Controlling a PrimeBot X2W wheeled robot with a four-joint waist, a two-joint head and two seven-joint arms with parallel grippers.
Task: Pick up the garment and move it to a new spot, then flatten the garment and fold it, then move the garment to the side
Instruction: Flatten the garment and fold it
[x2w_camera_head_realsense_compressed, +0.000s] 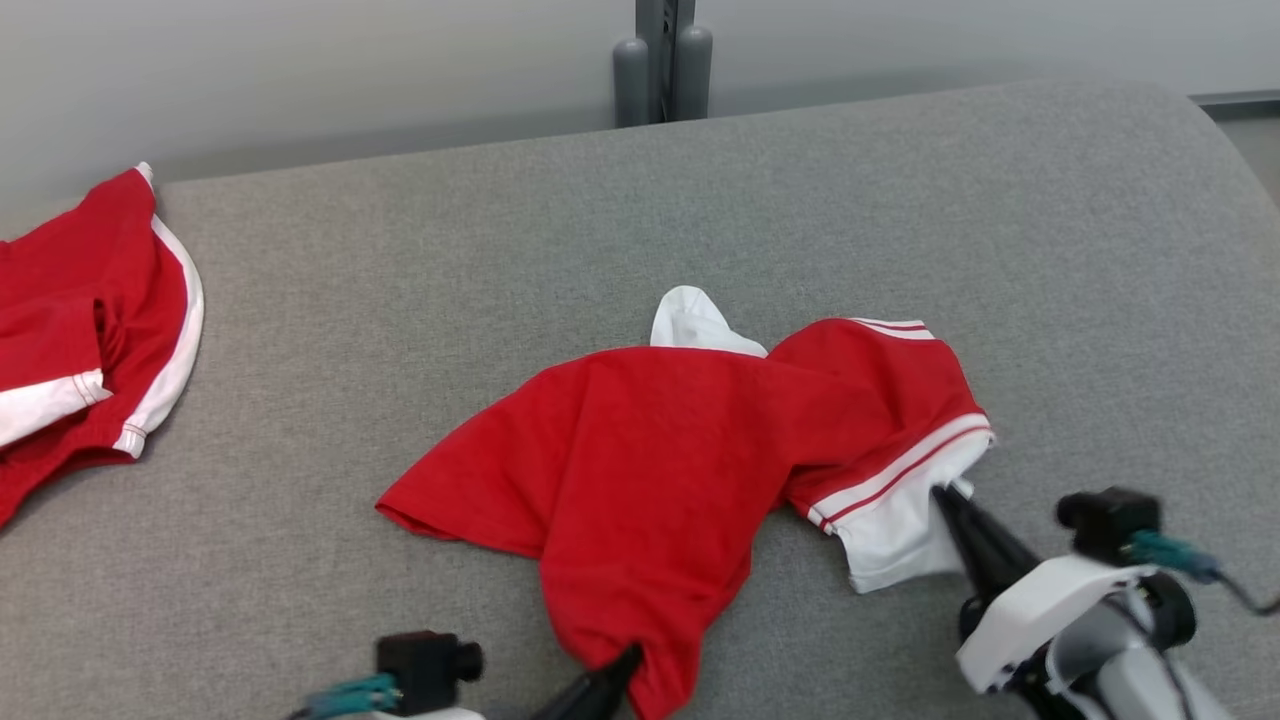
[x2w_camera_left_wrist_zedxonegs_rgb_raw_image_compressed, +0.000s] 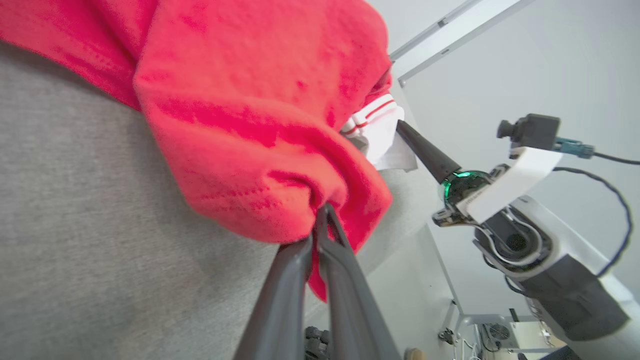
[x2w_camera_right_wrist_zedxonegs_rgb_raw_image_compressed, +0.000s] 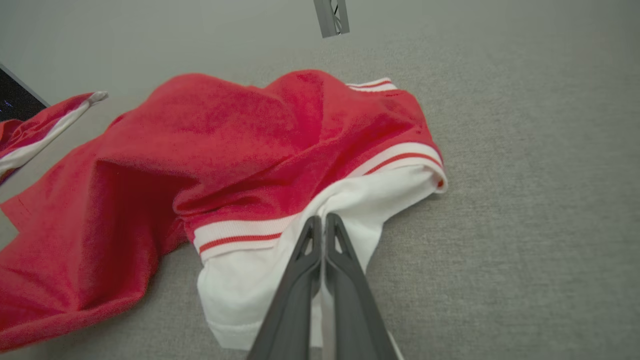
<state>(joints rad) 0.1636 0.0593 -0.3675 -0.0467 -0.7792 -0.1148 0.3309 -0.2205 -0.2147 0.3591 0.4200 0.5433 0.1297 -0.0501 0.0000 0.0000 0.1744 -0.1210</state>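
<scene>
The left gripper (x2w_camera_left_wrist_zedxonegs_rgb_raw_image_compressed: 321, 212) is pinched tight on a red edge of the garment (x2w_camera_head_realsense_compressed: 650, 450), bunched right at its fingertips. The right gripper (x2w_camera_right_wrist_zedxonegs_rgb_raw_image_compressed: 322, 220) is clamped on the garment's white part. Beyond both pairs of fingers the garment lies crumpled on the grey cushion (x2w_camera_head_realsense_compressed: 400, 300), and a second red piece (x2w_camera_head_realsense_compressed: 90, 310) lies well off, outward of the left fingers.

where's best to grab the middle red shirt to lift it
The red shirt lies crumpled, so take two spread near edges from the robot's side: the red hem, where the left gripper is shut, and the white panel at right, where the right gripper is shut.
</scene>
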